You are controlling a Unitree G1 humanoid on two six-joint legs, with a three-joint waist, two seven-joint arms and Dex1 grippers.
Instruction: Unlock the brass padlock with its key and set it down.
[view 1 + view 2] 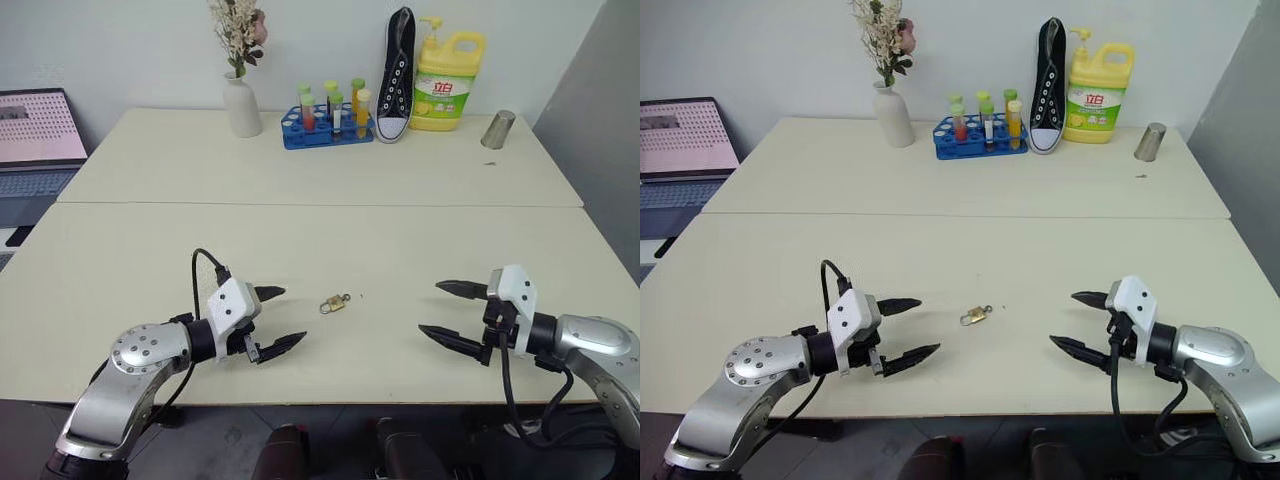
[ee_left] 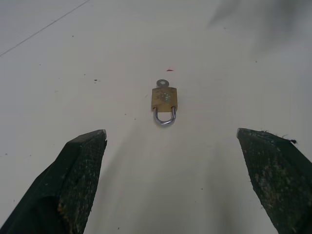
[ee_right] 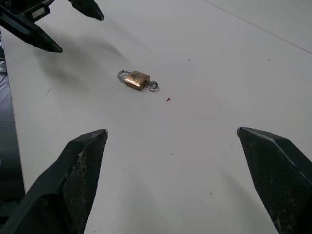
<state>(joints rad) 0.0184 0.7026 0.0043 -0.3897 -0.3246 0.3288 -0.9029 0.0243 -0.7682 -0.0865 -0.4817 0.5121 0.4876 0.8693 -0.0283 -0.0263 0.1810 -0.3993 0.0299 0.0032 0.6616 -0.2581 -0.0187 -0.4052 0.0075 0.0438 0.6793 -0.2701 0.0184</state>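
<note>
Lying flat on the near table, the brass padlock (image 1: 333, 304) sits between both grippers, touched by neither.
Key (image 2: 163, 84) sticks out of the lock body's end opposite the shackle, its round bow showing. Left gripper (image 1: 275, 320) hovers just left of the lock, fingers spread wide, holding nothing. Right gripper (image 1: 448, 313) is farther off to the right, fingers likewise spread and empty. Tiny red speck (image 3: 168, 99) lies beside the key.

padlock (image 1: 333, 304) on table (image 1: 300, 240), between left gripper (image 1: 276, 320) and right gripper (image 1: 448, 313)

key (image 2: 162, 83) shaft hidden inside brass padlock (image 2: 164, 99) — only its ring visible, laptop (image 1: 35, 140) cut off
</note>
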